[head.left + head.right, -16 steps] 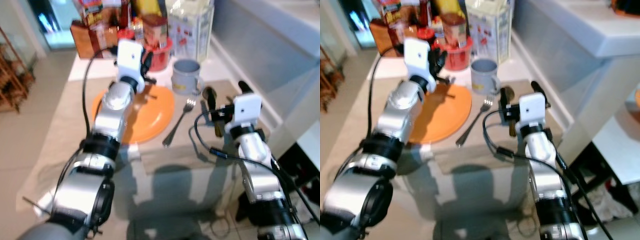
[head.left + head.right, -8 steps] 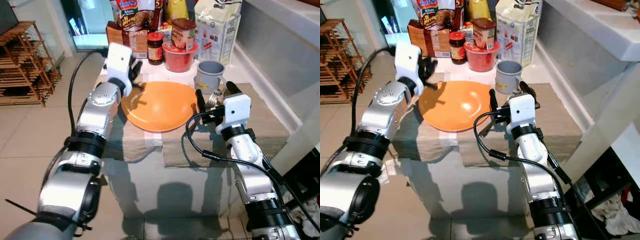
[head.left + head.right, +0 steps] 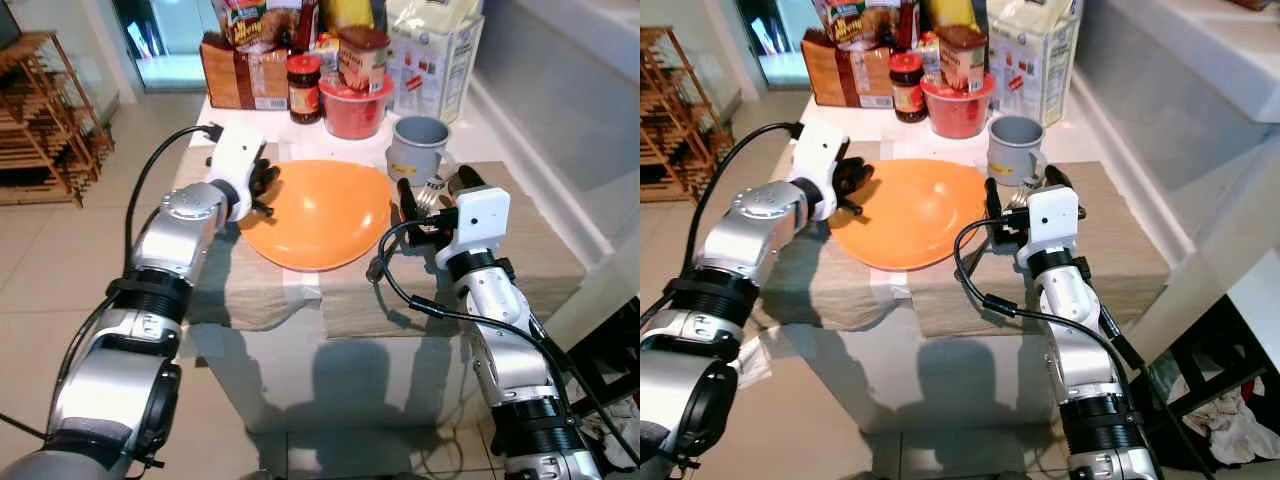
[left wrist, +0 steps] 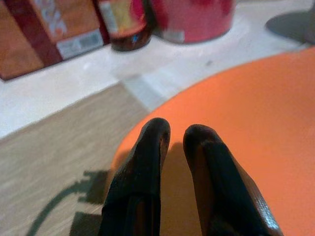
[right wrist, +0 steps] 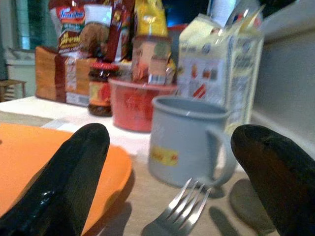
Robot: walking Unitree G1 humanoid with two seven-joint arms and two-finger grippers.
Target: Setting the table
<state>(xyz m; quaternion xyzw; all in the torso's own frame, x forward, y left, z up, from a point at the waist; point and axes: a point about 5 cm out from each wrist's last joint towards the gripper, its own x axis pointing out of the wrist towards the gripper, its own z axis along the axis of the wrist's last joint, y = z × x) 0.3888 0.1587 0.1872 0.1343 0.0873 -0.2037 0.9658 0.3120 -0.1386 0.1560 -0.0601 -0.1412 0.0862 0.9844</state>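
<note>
An orange plate [image 3: 320, 215] lies on beige placemats [image 3: 250, 290] on a white table. My left gripper [image 3: 262, 185] is at the plate's left rim, its fingers [image 4: 147, 162] shut with a thin gap, over the rim; a grip on it is not visible. A grey mug [image 3: 420, 145] stands just beyond the plate's right edge. My right gripper [image 3: 436, 190] is wide open to the right of the plate, low over the mat. A metal fork [image 5: 177, 216] lies between its fingers, tines toward the mug [image 5: 189, 142].
Groceries crowd the table's far end: a red tub [image 3: 355, 105], a dark jar [image 3: 303, 85], a brown box [image 3: 240, 70] and a white carton [image 3: 435, 60]. A wooden rack [image 3: 40, 120] stands at the left. A pale counter wall [image 3: 580, 110] runs along the right.
The camera view has steadied and shifted. My left gripper has drawn back from the plate's far-left rim to its left rim. The right gripper stays open around the fork.
</note>
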